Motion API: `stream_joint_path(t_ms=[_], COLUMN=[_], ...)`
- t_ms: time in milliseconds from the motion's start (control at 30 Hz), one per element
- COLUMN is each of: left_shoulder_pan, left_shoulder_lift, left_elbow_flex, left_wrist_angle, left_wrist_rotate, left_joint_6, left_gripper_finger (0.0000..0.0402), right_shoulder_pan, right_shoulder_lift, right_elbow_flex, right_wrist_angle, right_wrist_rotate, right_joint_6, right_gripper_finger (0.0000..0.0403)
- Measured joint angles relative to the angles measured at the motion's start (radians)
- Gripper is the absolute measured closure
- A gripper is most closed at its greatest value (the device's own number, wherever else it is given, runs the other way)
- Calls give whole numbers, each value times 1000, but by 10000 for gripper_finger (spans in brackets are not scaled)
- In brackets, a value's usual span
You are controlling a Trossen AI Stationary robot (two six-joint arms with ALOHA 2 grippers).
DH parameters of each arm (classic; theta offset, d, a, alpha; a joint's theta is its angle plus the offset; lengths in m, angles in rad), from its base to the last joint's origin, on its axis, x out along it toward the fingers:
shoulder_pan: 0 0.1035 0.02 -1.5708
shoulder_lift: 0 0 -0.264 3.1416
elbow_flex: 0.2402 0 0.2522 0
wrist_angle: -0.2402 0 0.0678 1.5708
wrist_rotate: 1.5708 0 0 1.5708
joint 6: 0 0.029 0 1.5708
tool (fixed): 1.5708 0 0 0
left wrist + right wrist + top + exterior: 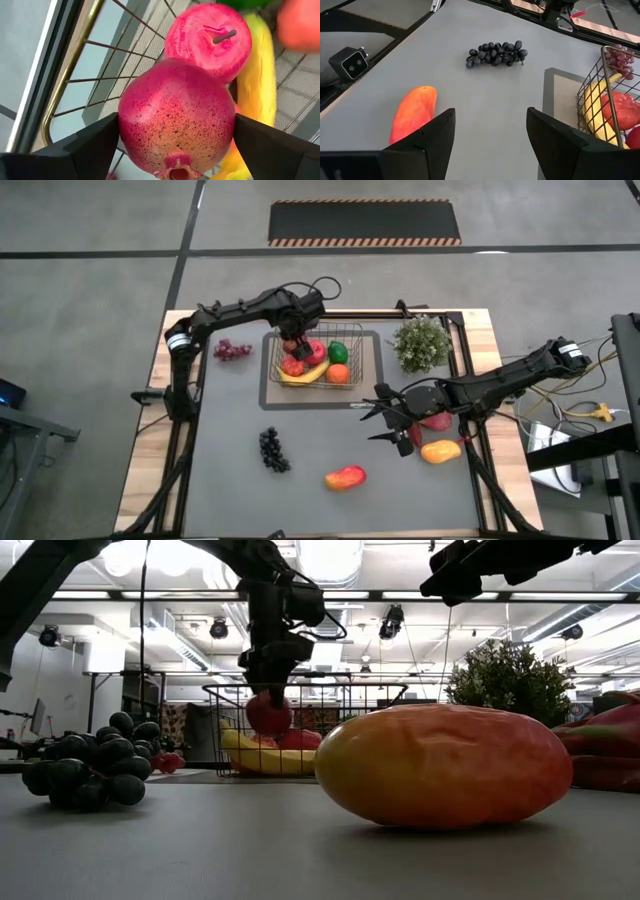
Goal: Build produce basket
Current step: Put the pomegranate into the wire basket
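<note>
Closest to the front edge of the table there's a mango (345,477), with a bunch of dark grapes (273,450) a bit to its left. The right gripper (392,423) hangs over the right side of the mat, fingers about half open and holding nothing, with another mango (441,450) and a dragon fruit (436,420) just beside it. Further back, the wire basket (371,352) sits on its grey tray (272,395) with a banana (305,374), apple (209,37), orange (339,374) and green pepper (338,351) inside. The left gripper (297,346) is clamped on a pomegranate (176,117) over the basket's left end. Red grapes (232,350) lie toward the back left corner, and a leafy plant (422,342) back right.
</note>
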Motion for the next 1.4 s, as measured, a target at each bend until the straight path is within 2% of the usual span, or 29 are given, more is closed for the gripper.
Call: stream_joint_path(t_ms=[367,933,1400], left_shoulder_pan=[-1,-7,-8], left_shoulder_lift=[-23,-57,-56], left_elbow_flex=[38,9,-11], left_wrist_angle=[3,8,12], left_wrist_rotate=[-1,38,38], left_joint_6=[-21,55,58], left_gripper_finger=[52,52,52], right_shoulder_pan=[0,0,0], right_shoulder_lift=[-1,-7,-7], right_elbow_flex=[0,-1,-2], right_wrist_angle=[4,4,13], right_wrist_rotate=[-1,-2,-1], right_joint_6=[-37,27,4], right_gripper_finger=[175,175,174])
